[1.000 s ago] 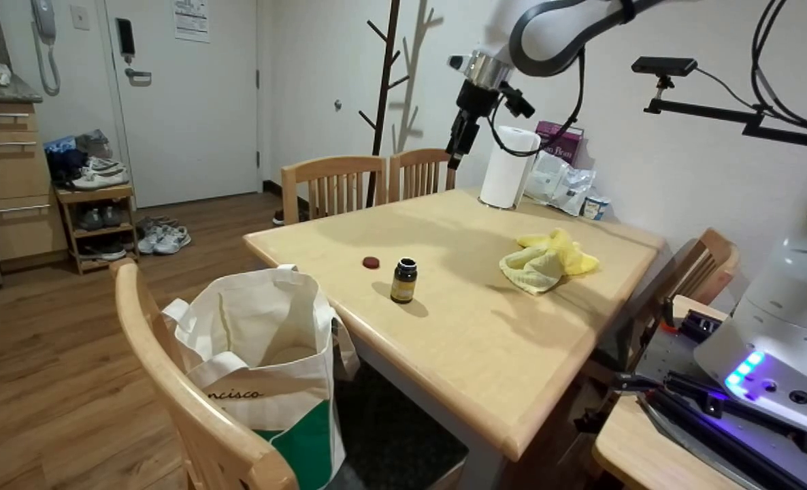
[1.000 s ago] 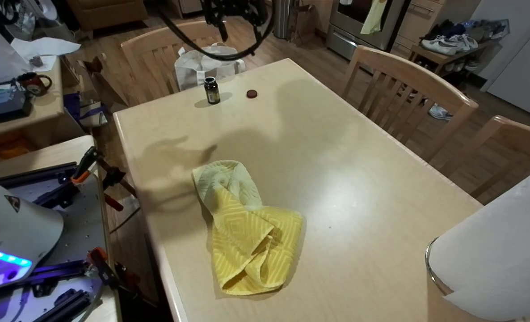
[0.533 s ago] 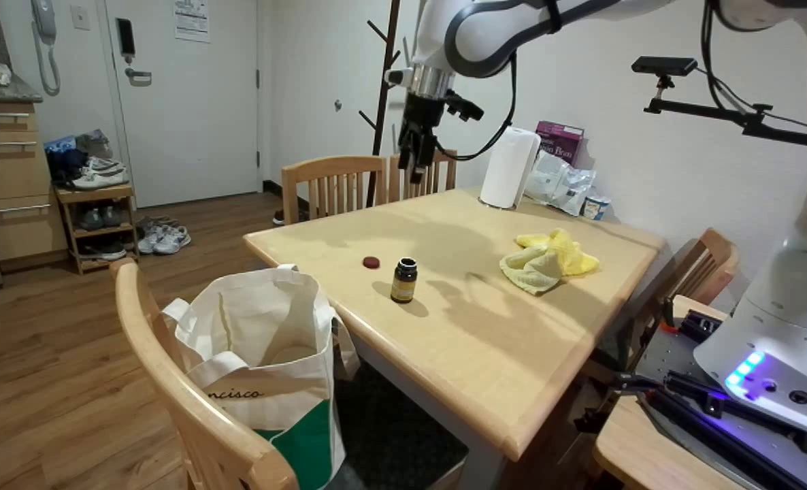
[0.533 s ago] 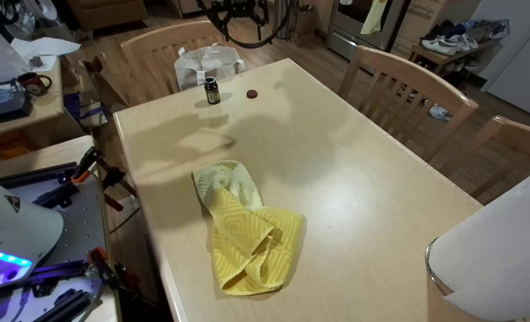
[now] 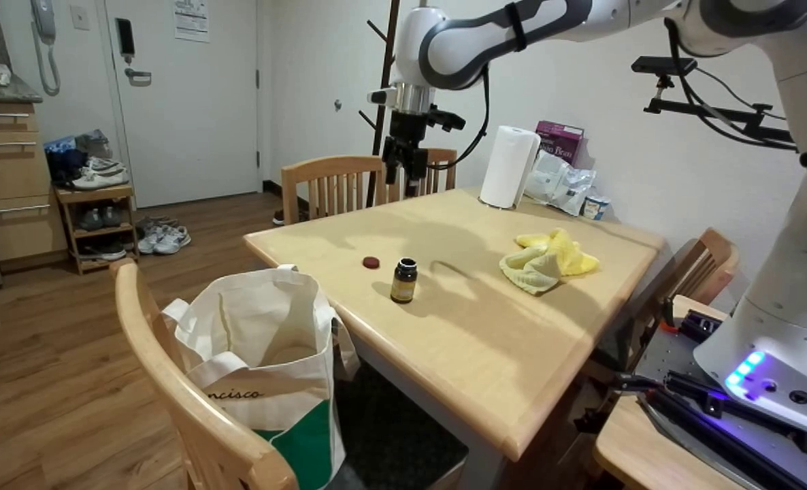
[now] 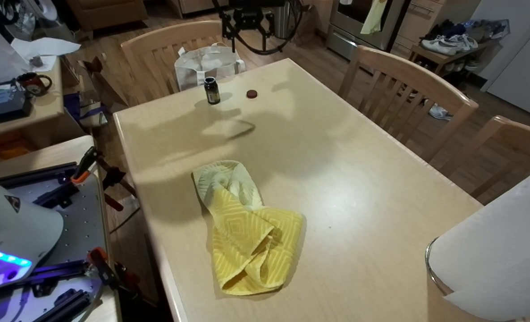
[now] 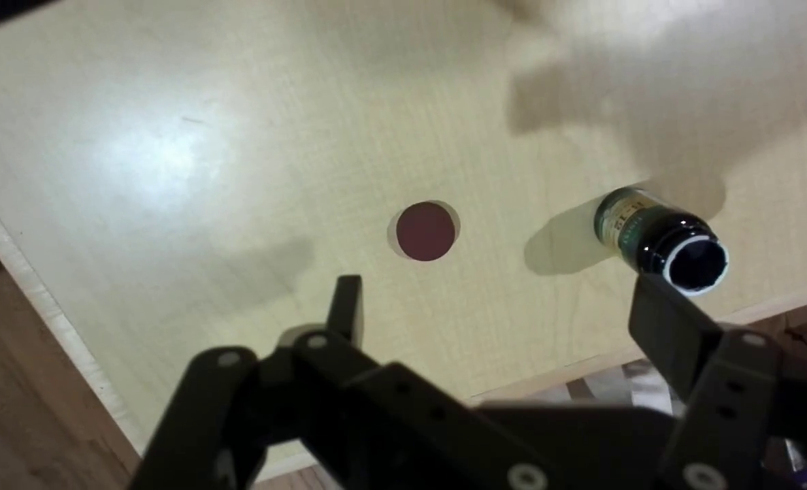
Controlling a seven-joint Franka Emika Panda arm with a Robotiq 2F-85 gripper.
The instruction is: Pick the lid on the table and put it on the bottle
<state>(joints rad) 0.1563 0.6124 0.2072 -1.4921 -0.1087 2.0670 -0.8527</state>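
Both fingers (image 7: 346, 306) of the black gripper (image 7: 499, 292) stand apart and should centre over the flat, round, dark-red lid (image 7: 426, 231) on the pale wooden surface (image 7: 301, 156) near the upright dark bottle (image 7: 638, 224) before descending vertically.

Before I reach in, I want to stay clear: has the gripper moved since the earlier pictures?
Yes: in an exterior view, the gripper has shifted toward the picture's left, away from the paper towel roll.

the bottle (image 7: 652, 235) looks glossy, the lid (image 7: 426, 231) matt.
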